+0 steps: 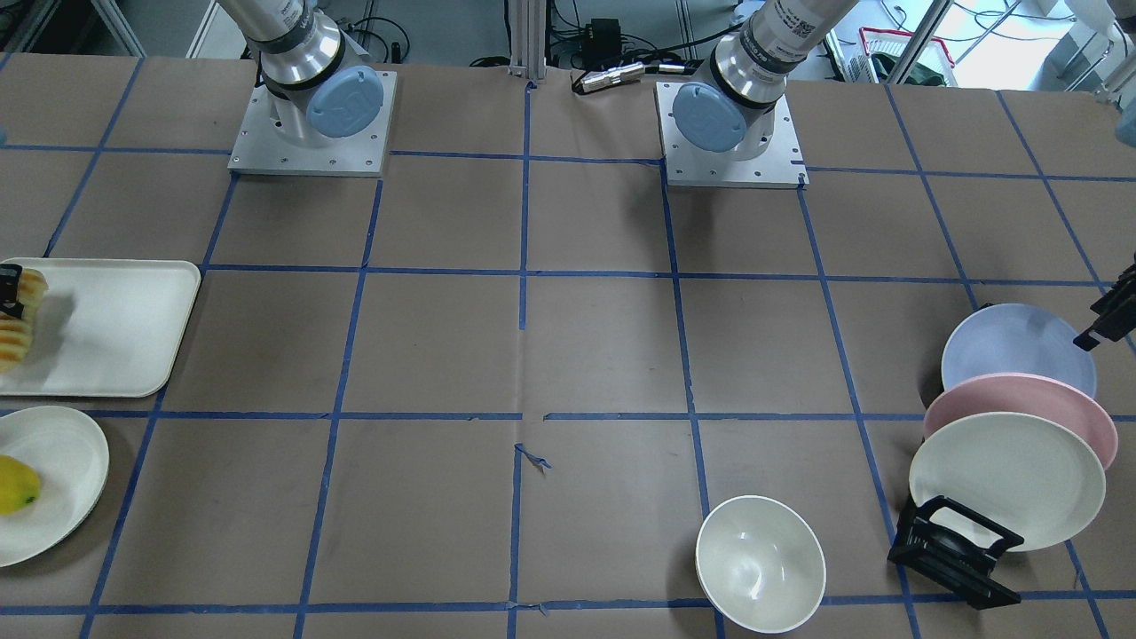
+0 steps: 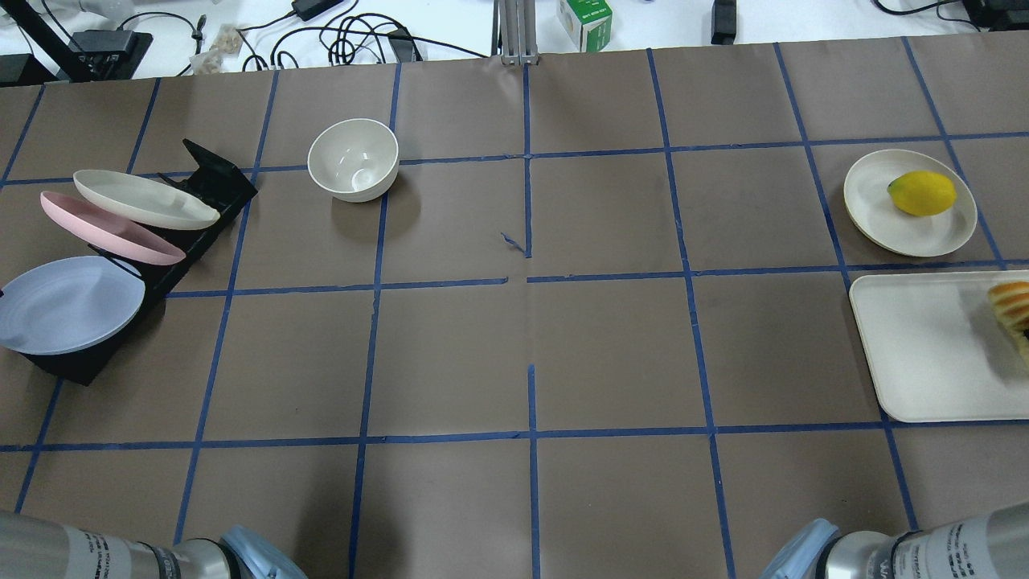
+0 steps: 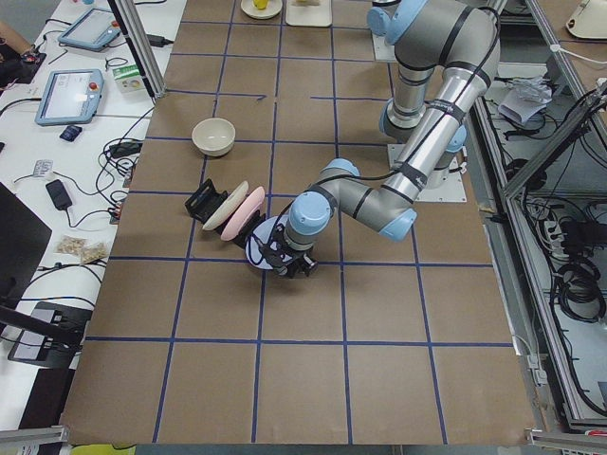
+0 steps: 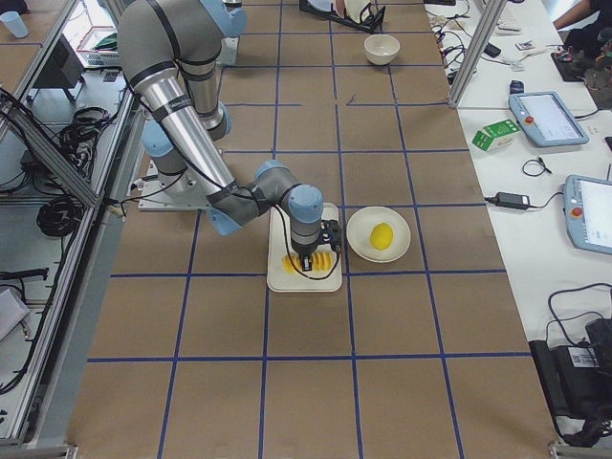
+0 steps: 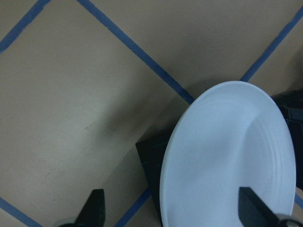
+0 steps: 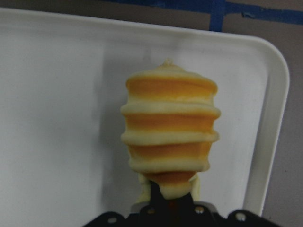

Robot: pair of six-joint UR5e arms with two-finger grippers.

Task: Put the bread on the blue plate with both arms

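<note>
We see the bread cut off by the overhead view's right edge and blurred in the front-facing view, the right gripper largely out of frame there, and the blue plate cropped below by the left wrist view.

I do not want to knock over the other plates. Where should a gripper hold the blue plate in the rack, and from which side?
Pinch the thin raised rim of the blue plate, one finger on each face. It leans at the end of the rack, with the pink plate close behind it. So come from its free front side, where the open left gripper is.
</note>
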